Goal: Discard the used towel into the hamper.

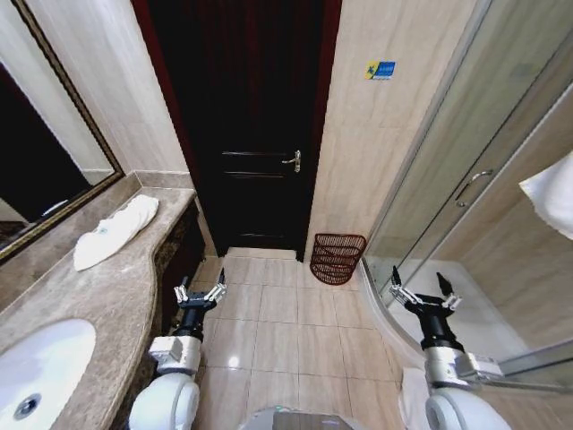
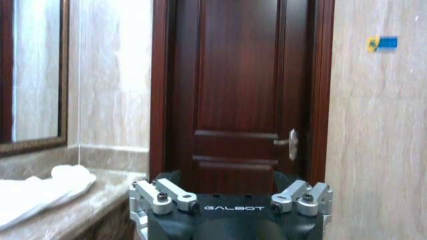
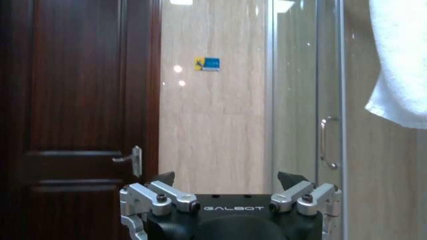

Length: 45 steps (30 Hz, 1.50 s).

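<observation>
The used towel [image 1: 116,231], white and crumpled, lies on the marble counter [image 1: 107,296] at my left, beyond the sink; the left wrist view also catches the towel [image 2: 40,192]. On the floor beside the door stands the hamper [image 1: 337,258], a dark reddish-brown wire basket against the wall. My left gripper [image 1: 200,291] hangs open and empty over the floor next to the counter's edge, well short of the towel. My right gripper [image 1: 423,289] is open and empty too, near the shower's curved base. Both point toward the door in the wrist views, left gripper [image 2: 227,180] and right gripper [image 3: 227,180].
A white sink [image 1: 36,367] is set in the counter's near end under a framed mirror [image 1: 45,161]. The dark wooden door [image 1: 255,134] is closed ahead. A glass shower enclosure [image 1: 466,197] fills the right, with another white towel [image 1: 551,193] hanging there. Tiled floor [image 1: 286,313] lies between.
</observation>
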Motion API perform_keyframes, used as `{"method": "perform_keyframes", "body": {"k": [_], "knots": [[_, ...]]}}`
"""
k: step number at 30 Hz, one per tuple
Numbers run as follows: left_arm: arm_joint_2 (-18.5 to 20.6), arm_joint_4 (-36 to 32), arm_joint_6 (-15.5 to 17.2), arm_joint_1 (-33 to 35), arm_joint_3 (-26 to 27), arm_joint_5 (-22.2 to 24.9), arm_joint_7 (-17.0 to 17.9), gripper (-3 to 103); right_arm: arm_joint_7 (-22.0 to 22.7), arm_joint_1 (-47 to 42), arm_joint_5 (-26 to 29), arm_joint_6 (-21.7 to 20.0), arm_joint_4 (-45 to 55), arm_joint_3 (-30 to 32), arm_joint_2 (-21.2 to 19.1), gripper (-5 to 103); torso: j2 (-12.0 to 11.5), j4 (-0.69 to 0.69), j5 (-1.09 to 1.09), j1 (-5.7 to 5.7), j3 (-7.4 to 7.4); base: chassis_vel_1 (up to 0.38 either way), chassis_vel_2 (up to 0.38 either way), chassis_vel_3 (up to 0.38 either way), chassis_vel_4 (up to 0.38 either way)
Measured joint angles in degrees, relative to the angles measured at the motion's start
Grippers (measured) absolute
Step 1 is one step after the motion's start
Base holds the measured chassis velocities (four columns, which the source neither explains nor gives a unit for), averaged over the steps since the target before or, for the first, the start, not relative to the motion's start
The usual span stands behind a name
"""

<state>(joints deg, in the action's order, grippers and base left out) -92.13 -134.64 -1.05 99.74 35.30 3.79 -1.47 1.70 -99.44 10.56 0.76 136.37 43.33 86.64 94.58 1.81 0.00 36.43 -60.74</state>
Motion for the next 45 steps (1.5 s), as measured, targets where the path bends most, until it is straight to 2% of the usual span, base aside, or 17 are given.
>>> {"method": "perform_keyframes", "body": {"k": [1, 3, 5, 9, 13, 16, 18, 23, 26, 28, 36, 42, 43, 45], "knots": [[0.0, 0.2, -1.5, -0.4, -0.4, 1.1, 0.2, 93, -0.4, 0.4, 0.0, 0.4, -0.1, -0.1, -0.1, 100, 0.0, -0.01, -0.01, 0.0, 0.0, 0.0, 0.0, 0.0, 0.0], [0.0, -0.1, -1.8, -0.8, -0.9, 2.7, 0.9, 94, -1.3, 0.9, -0.8, 1.0, -0.5, -0.2, -0.1, 100, 0.0, -0.01, 0.0, 0.0, 0.0, 0.0, 0.0, 0.0, 0.0], [0.0, -0.2, -1.9, -1.0, -1.0, 3.0, 1.1, 94, -1.5, 0.9, -1.0, 1.0, -0.5, -0.3, -0.2, 100, 0.0, 0.0, 0.01, 0.0, 0.0, 0.0, 0.0, 0.0, 0.0], [0.0, 0.9, -4.9, -2.1, -0.5, 3.1, 1.5, 94, -2.5, 0.8, -1.1, 1.0, -0.2, -0.6, -0.5, 100, 0.0, -0.02, -0.01, 0.01, 0.0, 0.0, 0.0, 0.0, 0.0], [0.0, -1.3, -2.8, -1.2, 0.5, 3.1, -0.6, 92, -1.8, 0.8, -0.8, 1.0, -0.2, -0.6, -0.5, 100, 0.0, 0.0, 0.0, 0.01, 0.0, 0.0, 0.0, 0.0, 0.0], [0.0, -1.3, -2.8, -1.4, 1.3, 1.3, -1.4, 89, -0.8, 0.9, -0.3, 1.7, -0.4, -0.6, -0.5, 100, 0.0, -0.01, -0.01, 0.01, 0.0, 0.0, 0.0, 0.0, 0.0], [0.0, -0.9, -2.9, -1.4, 1.8, 0.1, -1.4, 92, -0.1, 0.9, 0.1, 2.7, -0.9, -0.2, -0.5, 100, 0.0, -0.01, -0.01, 0.01, 0.0, 0.0, 0.0, 0.0, 0.0], [0.0, 0.0, -4.1, -0.9, 1.8, -0.7, -1.0, 92, 0.0, 0.5, 0.6, 3.7, -1.3, 0.3, -0.4, 100, 0.0, -0.01, 0.0, 0.01, 0.0, 0.0, 0.0, 0.0, 0.0], [0.0, 0.5, -5.2, 0.2, -0.3, 1.0, -0.4, 94, 0.0, 0.4, 0.7, 3.9, -1.6, 0.3, -0.2, 100, 0.0, -0.01, 0.0, 0.01, 0.0, 0.0, 0.0, 0.0, 0.0], [0.0, 0.5, -5.0, 1.0, -1.2, 1.4, -0.2, 92, -0.2, 0.4, 0.7, 3.9, -1.8, 0.3, -0.2, 100, 0.0, -0.01, 0.0, 0.01, 0.0, 0.0, 0.0, 0.0, 0.0], [0.0, -0.2, -3.5, 1.5, -1.1, 2.0, 0.4, 90, -1.1, 0.4, 0.9, 4.0, -2.5, 0.4, -0.1, 100, 0.0, -0.01, 0.0, 0.01, 0.0, 0.0, 0.0, 0.0, 0.0], [0.0, -1.7, -3.9, 2.8, -2.5, 6.2, 0.5, 90, -1.9, 0.3, 1.6, 3.9, -2.4, 0.7, -0.2, 100, 0.0, -0.01, 0.0, 0.01, 0.0, 0.0, 0.0, 0.0, 0.0], [0.0, -1.7, -4.0, 2.8, -2.6, 6.5, 0.4, 88, -2.1, 0.4, 1.7, 3.9, -2.4, 0.8, -0.3, 100, 0.0, -0.01, 0.0, 0.0, 0.0, 0.0, 0.0, 0.0, 0.0], [0.0, -0.9, -5.1, 2.4, -2.6, 5.5, -0.1, 91, -2.3, 0.4, 2.2, 3.9, -2.3, 1.1, -0.4, 100, 0.0, -0.01, -0.01, -0.01, 0.0, 0.0, 0.0, 0.0, 0.0]]}}
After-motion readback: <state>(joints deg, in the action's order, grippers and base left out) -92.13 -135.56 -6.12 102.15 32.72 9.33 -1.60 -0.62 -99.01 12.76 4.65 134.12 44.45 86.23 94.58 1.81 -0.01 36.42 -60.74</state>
